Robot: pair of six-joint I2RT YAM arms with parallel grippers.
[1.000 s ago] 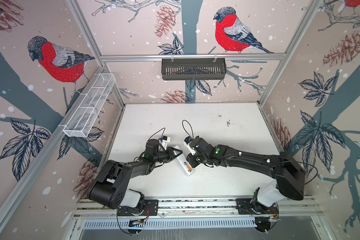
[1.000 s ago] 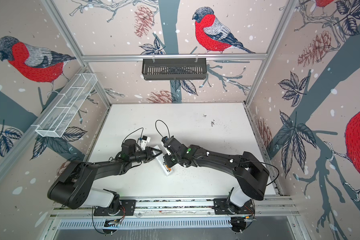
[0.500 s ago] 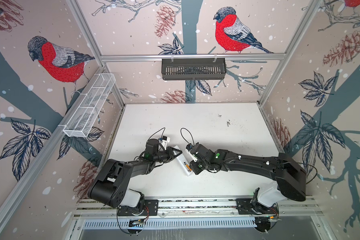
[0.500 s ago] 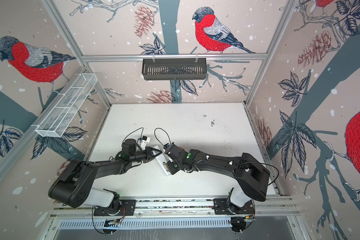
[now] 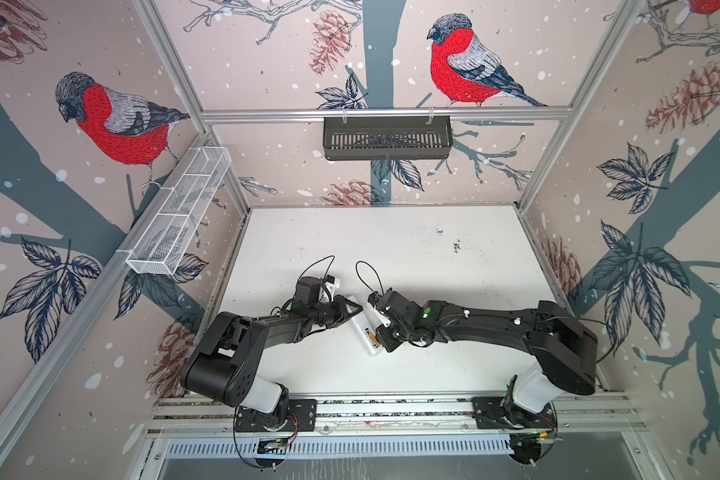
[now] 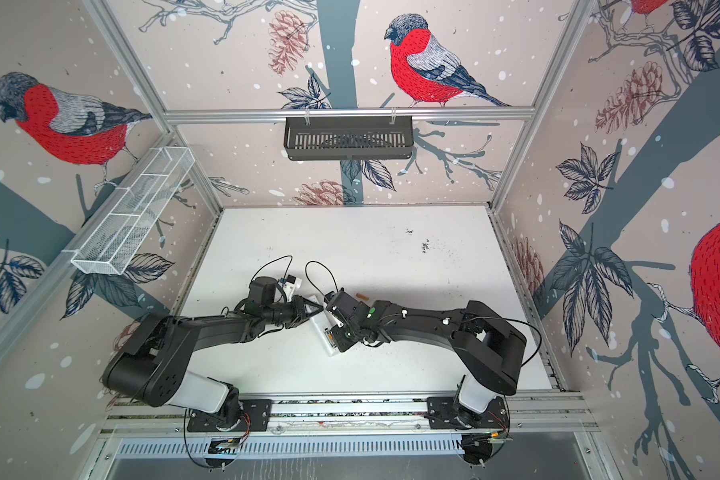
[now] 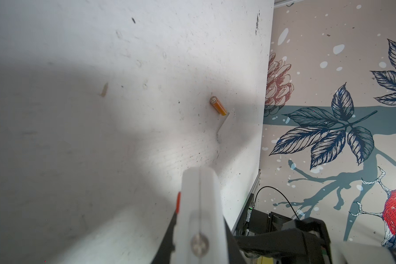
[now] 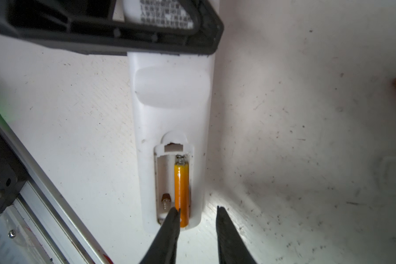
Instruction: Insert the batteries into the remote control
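Orange battery (image 8: 181, 194) in remote control (image 8: 172, 96); right gripper (image 8: 197, 209) now slightly wider, left gripper (image 5: 350, 309) tight on remote.

White remote (image 8: 169, 118) holds an orange battery (image 8: 181, 194); the loose battery (image 7: 218, 107) is orange with a pale yellowish end. Table (image 5: 412, 249) white, speckled dark. Arms (image 5: 495, 328) black. Walls (image 5: 267, 62) beige, patterned with red-breasted birds, blue-grey branches, leaves.
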